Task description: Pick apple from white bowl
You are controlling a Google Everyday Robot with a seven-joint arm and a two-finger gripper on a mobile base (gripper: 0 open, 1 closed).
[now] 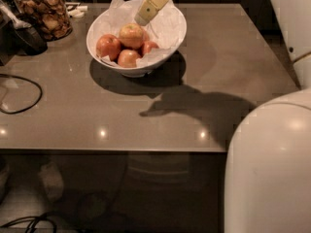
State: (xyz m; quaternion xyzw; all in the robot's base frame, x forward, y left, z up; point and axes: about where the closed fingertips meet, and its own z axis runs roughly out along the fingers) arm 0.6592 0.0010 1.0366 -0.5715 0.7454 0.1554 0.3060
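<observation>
The white bowl (165, 46) stands at the back of the grey table, lined with crumpled white paper. It holds several apples. The apple (131, 35), the largest, pale yellow-orange with a light red blush, lies on top near the middle. Smaller redder apples lie at its left (108, 46), front (128, 58) and right (149, 47). My gripper (142, 18), cream-coloured, reaches down from the top of the view over the bowl. Its tip is just above and slightly right of the apple.
A glass jar of brown snacks (44, 12) stands at the back left. A dark object (24, 35) sits beside it. A black cable (20, 93) loops at the table's left edge. The robot's white body (272, 169) fills the lower right corner.
</observation>
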